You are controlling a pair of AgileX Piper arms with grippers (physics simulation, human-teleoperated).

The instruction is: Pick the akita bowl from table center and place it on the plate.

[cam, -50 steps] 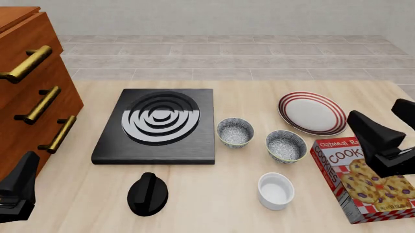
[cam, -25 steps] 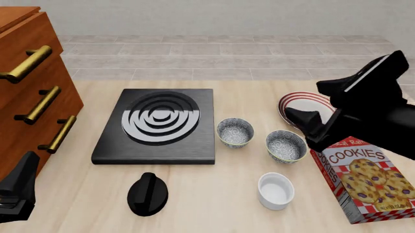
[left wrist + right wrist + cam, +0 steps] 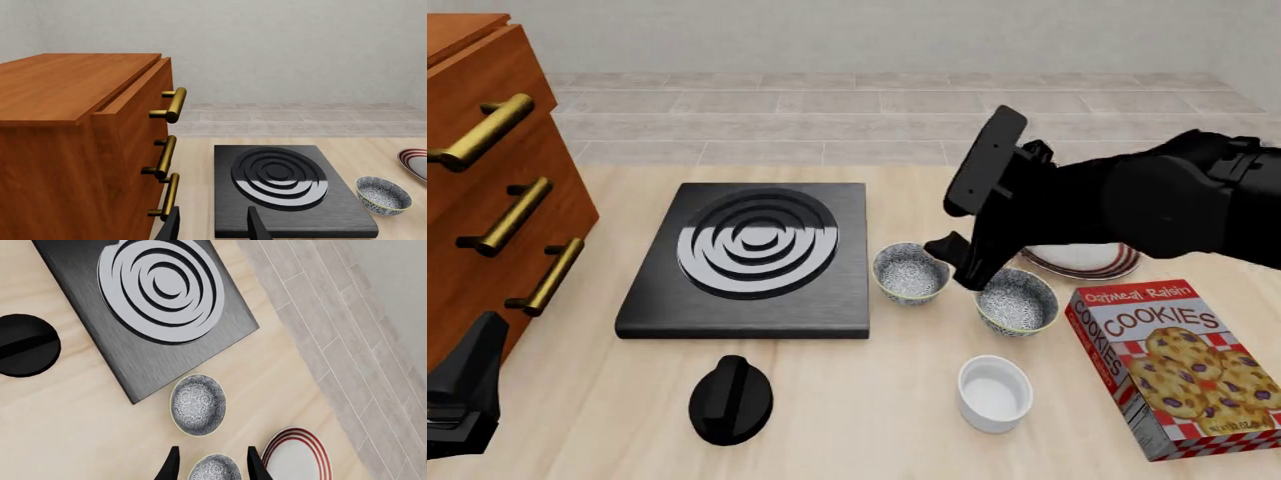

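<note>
Two identical akita bowls stand mid-table. One bowl (image 3: pixel 910 272) (image 3: pixel 198 404) (image 3: pixel 382 195) is beside the stove; the other bowl (image 3: pixel 1016 300) (image 3: pixel 213 469) is to its right, nearer the plate. The red-striped plate (image 3: pixel 1084 262) (image 3: pixel 297 456) (image 3: pixel 417 162) lies behind them, largely hidden by my right arm in the front view. My right gripper (image 3: pixel 964 265) (image 3: pixel 213 467) is open and hangs above the gap between the bowls; its wrist view shows the right-hand bowl between the fingertips. My left gripper (image 3: pixel 467 390) (image 3: pixel 213 229) is open and empty at the near left, far from the bowls.
A black stove plate (image 3: pixel 747 260) lies left of the bowls, with a black knob (image 3: pixel 731 400) in front of it. A white ramekin (image 3: pixel 994 392) and a cookie box (image 3: pixel 1174 365) sit near right. A wooden drawer cabinet (image 3: pixel 494 180) lines the left side.
My right arm has swung in from the right edge, over the plate, to the two bowls. The left arm and all objects have stayed still.
</note>
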